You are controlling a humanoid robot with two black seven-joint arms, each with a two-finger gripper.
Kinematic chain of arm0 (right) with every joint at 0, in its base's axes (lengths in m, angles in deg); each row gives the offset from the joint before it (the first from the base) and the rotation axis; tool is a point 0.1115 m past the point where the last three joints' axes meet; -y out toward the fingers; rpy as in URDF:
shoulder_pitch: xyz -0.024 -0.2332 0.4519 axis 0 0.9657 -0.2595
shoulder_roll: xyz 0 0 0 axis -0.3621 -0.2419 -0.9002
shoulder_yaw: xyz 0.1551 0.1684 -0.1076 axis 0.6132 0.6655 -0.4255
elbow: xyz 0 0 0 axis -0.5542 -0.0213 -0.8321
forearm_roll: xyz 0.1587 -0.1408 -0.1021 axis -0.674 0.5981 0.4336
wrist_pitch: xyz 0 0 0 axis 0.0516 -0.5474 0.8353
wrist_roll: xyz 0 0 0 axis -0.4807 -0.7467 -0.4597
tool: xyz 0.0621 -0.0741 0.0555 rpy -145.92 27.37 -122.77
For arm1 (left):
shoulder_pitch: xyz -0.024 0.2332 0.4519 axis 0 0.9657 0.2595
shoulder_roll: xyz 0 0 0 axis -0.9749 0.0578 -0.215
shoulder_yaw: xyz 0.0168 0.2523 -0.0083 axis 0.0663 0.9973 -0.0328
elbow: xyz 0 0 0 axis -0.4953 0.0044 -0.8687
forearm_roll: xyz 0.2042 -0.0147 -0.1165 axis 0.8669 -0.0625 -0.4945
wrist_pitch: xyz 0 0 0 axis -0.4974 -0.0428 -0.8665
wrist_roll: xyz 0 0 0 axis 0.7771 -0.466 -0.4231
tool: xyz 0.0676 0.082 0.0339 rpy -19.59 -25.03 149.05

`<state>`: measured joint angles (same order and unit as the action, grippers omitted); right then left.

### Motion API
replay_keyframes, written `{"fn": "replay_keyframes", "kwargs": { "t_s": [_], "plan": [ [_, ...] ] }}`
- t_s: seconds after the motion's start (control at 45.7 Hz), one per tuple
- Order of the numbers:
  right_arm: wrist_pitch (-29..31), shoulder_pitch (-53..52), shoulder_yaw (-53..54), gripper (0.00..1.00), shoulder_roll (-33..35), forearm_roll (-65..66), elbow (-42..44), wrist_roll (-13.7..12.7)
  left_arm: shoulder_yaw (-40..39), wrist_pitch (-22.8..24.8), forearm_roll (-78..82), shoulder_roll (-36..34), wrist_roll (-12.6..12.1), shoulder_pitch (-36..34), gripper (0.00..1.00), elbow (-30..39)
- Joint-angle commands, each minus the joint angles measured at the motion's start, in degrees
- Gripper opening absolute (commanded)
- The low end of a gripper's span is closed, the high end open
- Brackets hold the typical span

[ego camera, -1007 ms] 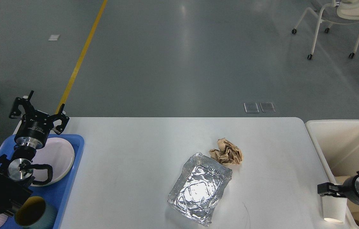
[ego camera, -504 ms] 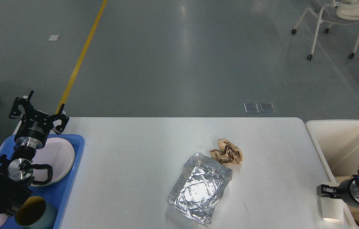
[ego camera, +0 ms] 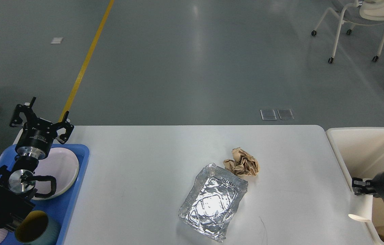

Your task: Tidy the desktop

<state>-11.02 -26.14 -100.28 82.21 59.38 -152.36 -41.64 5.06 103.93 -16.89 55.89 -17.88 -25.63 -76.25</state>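
A: Bench (ego camera: 137, 177)?
B: White top with rounded corners, fills the lower middle of the head view, far edge against grey floor (ego camera: 192, 68).
A: What's on it?
B: Crumpled foil bag (ego camera: 212, 202) near the front, right of centre. Wadded brown paper (ego camera: 242, 162) touching its far right corner. Thin dark line near the front edge, maybe a hair or scratch, can't tell.
A: Left side?
B: Blue tray (ego camera: 72, 200) overhanging the bench's left edge. White plate (ego camera: 62, 166) in it, teal cup with yellow inside (ego camera: 37, 231) at the front.
A: Left tool (ego camera: 40, 117)?
B: Up over the tray's far end, fingers spread wide, nothing between them.
A: Right side?
B: Cream bin (ego camera: 365, 143) just beside the bench's right edge. White paper cup (ego camera: 362, 211) at the bin's near wall, rim visible, partly blocked by the right tool.
A: Right tool (ego camera: 358, 186)?
B: Low at the bin's left wall, above that cup. Seen small and dark, can't tell if spread or pressed together, or touching the cup.
A: Background?
B: Yellow floor line (ego camera: 86, 61), white chair on castors (ego camera: 358, 20) top right, two floor plates (ego camera: 277, 114) behind the bench.
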Motion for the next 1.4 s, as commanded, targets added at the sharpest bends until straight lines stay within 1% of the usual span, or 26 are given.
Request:
{"fn": "replay_keyframes", "kwargs": {
  "t_s": [0.0,0.066,0.153,0.219,0.263,0.285,0.35,0.46,0.525,0.613,0.657,0.701,0.788,0.854,0.898,0.941,0.985,1.007,1.095,1.16,1.226,1.248,1.27,1.292,1.314,1.379],
  "plan": [
    [7.77,-23.70,-7.25,0.00,0.05,1.84,-11.79,0.35,-0.01,0.00,0.00,-0.01,0.00,0.00,1.00,0.00],
    [15.93,-37.59,-8.32,0.00,-0.12,2.01,-14.26,0.44,-0.01,0.00,0.00,-0.01,0.00,0.00,1.00,0.00],
    [30.96,-53.85,-7.71,0.00,-0.30,2.71,-13.22,0.53,-0.01,0.00,0.00,0.08,0.00,0.00,1.00,0.00],
    [41.16,-62.74,-3.85,0.00,-0.04,3.51,-10.67,0.53,-0.01,0.00,0.00,0.08,0.00,0.00,1.00,0.00],
    [45.83,-66.62,-1.03,0.00,0.31,4.12,-9.61,0.44,-0.01,0.00,0.00,0.08,0.00,0.00,1.00,0.00],
    [47.24,-67.94,-0.15,0.00,0.40,4.65,-9.35,0.44,-0.01,0.00,0.00,-0.01,0.00,0.00,1.00,0.00],
    [47.24,-69.36,0.82,0.00,0.58,6.58,-9.35,0.44,-0.01,0.00,0.00,-0.01,0.00,0.00,1.00,0.00],
    [47.24,-67.61,-0.84,0.00,1.81,10.62,-8.91,0.00,-0.01,0.00,0.00,-0.01,0.00,0.00,1.00,0.00],
    [43.40,-62.53,-3.56,0.00,3.65,12.29,-7.77,0.00,-0.01,0.00,0.00,-0.01,0.00,0.00,1.00,0.00],
    [33.92,-51.99,-6.20,0.00,6.72,12.91,-3.47,-0.09,-0.01,0.00,0.00,0.08,0.00,0.00,1.00,0.00],
    [28.39,-44.53,-7.08,0.00,8.22,13.35,-0.22,0.00,-0.01,0.00,0.00,-0.01,0.00,0.00,1.00,0.00],
    [22.76,-35.66,-7.18,0.00,9.54,14.05,3.82,-0.09,-0.01,0.00,0.00,-0.01,0.00,0.00,1.00,0.00],
    [10.46,-16.59,-5.77,0.00,10.95,14.06,14.80,-0.09,0.08,0.00,0.00,-0.01,0.00,0.00,1.00,0.00],
    [2.63,-1.21,-2.88,0.00,10.95,13.27,21.83,-0.09,0.08,0.00,0.00,-0.01,0.00,0.00,1.00,0.00],
    [-1.24,8.46,0.02,0.00,10.34,12.74,26.84,-0.17,0.08,0.00,0.00,-0.01,0.00,0.00,1.00,0.00],
    [-3.62,16.82,4.31,0.00,9.81,11.78,31.67,-0.26,0.08,0.00,0.00,-0.01,0.00,0.00,1.00,0.00],
    [-3.98,24.12,10.11,0.00,9.02,10.63,35.90,-0.26,0.08,0.00,0.00,-0.01,0.00,0.00,1.00,0.00],
    [-3.90,27.11,13.19,0.02,8.41,10.11,37.57,-0.35,0.08,0.00,0.00,-0.01,0.00,0.00,1.00,0.00],
    [-3.90,36.53,23.92,0.05,7.00,9.84,41.80,-0.61,0.08,0.00,0.00,-0.01,0.00,0.00,1.00,0.00],
    [-3.90,41.37,27.97,0.08,6.47,10.01,43.65,-1.05,0.08,0.00,0.00,-0.01,0.00,0.00,1.00,0.00],
    [-3.90,43.40,29.21,0.19,4.98,10.01,44.79,-1.23,0.08,0.00,0.00,-0.01,0.00,0.00,1.00,0.00],
    [-3.90,43.58,29.30,0.26,4.62,9.93,44.97,-1.23,0.08,0.00,0.00,-0.01,0.00,0.00,1.00,0.00],
    [-3.90,43.67,29.47,0.45,4.45,9.92,45.06,-1.23,0.08,0.00,0.00,-0.01,0.00,0.00,1.00,0.00],
    [-3.90,43.75,29.56,0.84,4.36,9.92,45.15,-1.23,0.08,0.00,0.00,-0.01,0.00,0.00,1.00,0.00],
    [-3.90,43.76,29.65,1.00,4.27,9.75,45.06,-1.32,0.08,0.00,0.00,-0.01,0.00,0.00,1.00,0.00],
    [-3.90,43.67,29.74,1.00,4.27,9.57,44.97,-1.23,0.08,0.00,0.00,-0.01,0.00,0.00,1.00,0.00]
  ]
}}
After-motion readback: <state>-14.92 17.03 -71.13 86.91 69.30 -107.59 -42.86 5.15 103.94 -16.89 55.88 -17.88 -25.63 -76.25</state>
